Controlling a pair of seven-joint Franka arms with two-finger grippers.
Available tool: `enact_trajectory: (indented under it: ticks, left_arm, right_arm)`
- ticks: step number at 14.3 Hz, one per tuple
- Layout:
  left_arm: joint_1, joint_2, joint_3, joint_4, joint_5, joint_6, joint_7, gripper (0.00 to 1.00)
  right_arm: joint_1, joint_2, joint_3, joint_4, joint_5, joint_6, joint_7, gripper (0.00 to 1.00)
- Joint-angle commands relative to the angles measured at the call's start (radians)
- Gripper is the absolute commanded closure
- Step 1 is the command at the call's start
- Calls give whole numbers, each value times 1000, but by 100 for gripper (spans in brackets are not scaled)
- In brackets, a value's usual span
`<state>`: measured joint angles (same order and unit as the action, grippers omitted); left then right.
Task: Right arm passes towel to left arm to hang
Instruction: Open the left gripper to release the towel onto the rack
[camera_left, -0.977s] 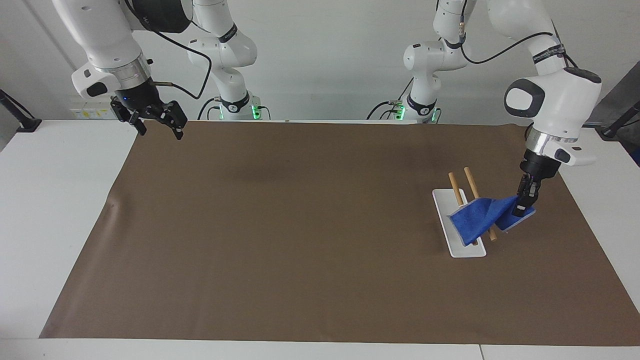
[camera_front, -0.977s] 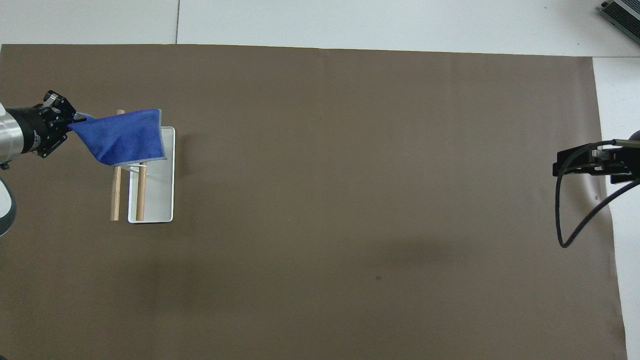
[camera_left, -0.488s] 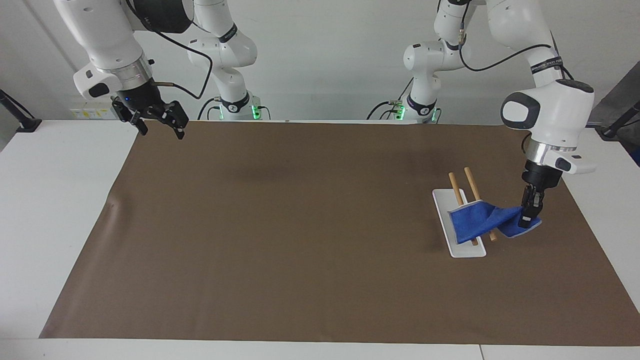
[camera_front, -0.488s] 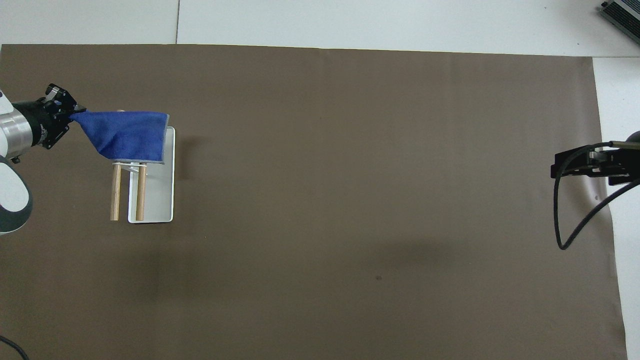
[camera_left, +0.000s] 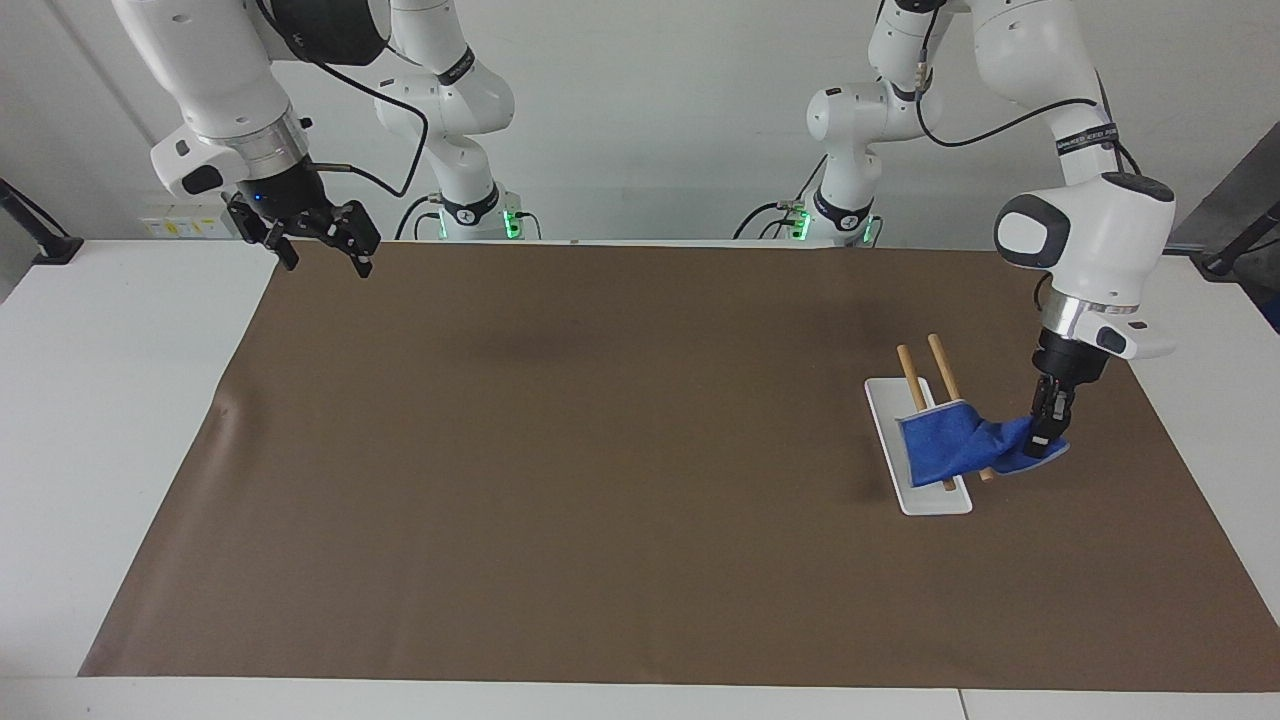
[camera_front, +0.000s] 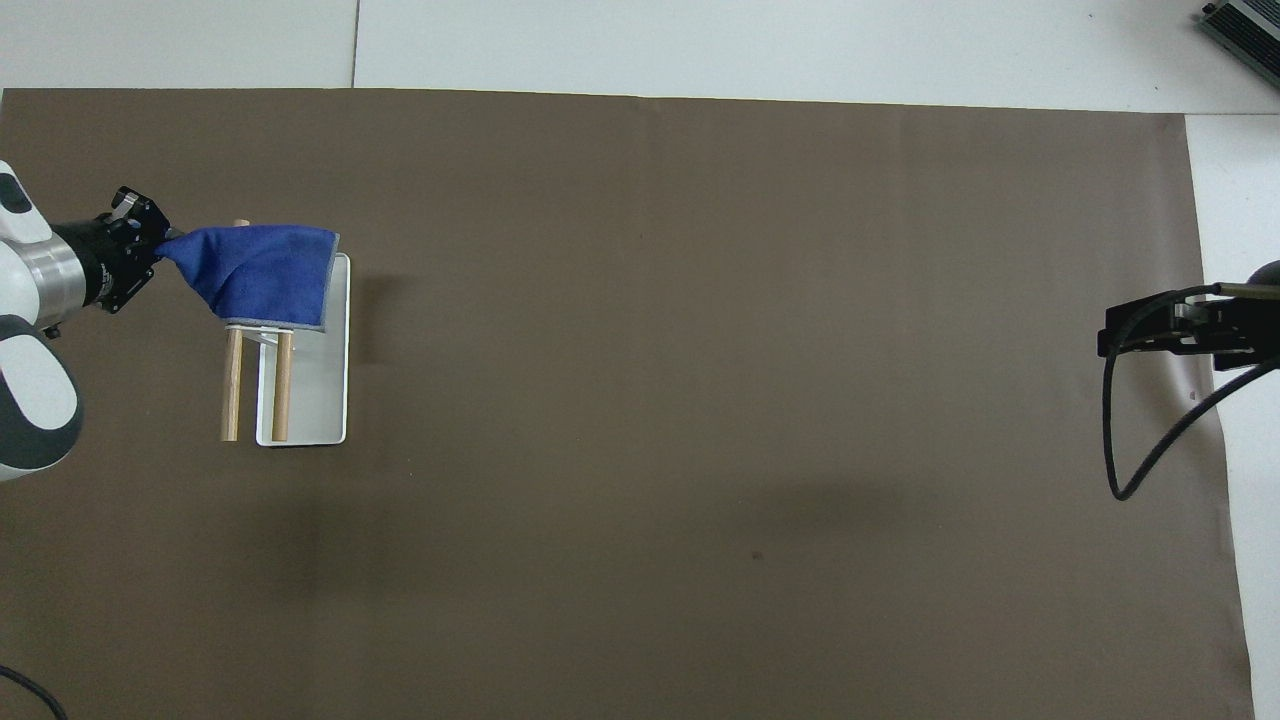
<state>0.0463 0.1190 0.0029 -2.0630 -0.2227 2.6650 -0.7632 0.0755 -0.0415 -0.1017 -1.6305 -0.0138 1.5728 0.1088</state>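
Two arms in view. Left gripper (camera_left: 1044, 432) pinches corner of towel (camera_left: 955, 446), fingers closed on cloth. Over last second it has sunk lower beside rack (camera_left: 917, 447), so towel now sags over both wooden rods (camera_left: 941, 366) instead of stretching taut. Hang seems nearly done; release probably next. Right gripper (camera_left: 322, 238) waits, fingers spread and empty, over mat's (camera_left: 560, 460) side edge at right arm's end.

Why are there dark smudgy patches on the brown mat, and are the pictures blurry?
Facing view: soft shadows lie on the brown mat, one beside the white tray; the blue towel looks sharp. Overhead view: a faint shadow beside the tray, even light, no glare.
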Motion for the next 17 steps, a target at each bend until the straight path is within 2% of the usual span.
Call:
enact_trajectory:
  ticks: [1, 2, 3, 4, 8, 12, 13, 17]
  left_arm:
    - [4, 2, 0, -6, 14, 26, 10, 43]
    - [4, 5, 0, 0, 13, 26, 9, 22]
    - [4, 13, 0, 20, 13, 26, -4, 7]
    - [4, 24, 0, 41, 9, 26, -8, 0]
    - [4, 59, 0, 125, 6, 24, -126, 0]
    - [4, 60, -1, 144, 12, -9, -119, 0]
    - [3, 59, -1, 170, 17, -75, -110, 0]
    - [3, 50, -4, 404, 112, -478, -73, 2]
  right_arm:
    - [-6, -23, 2, -25, 3, 0, -14, 0]
    - [-6, -23, 2, -25, 3, 0, -14, 0]
    - [-6, -23, 2, -25, 3, 0, -14, 0]
    - [-6, -23, 2, -25, 3, 0, -14, 0]
    - [-5, -23, 2, -25, 3, 0, -14, 0]
    - [-5, -23, 2, -25, 3, 0, -14, 0]
    - [-5, -23, 2, -25, 3, 0, -14, 0]
    - [-5, -23, 2, -25, 3, 0, -14, 0]
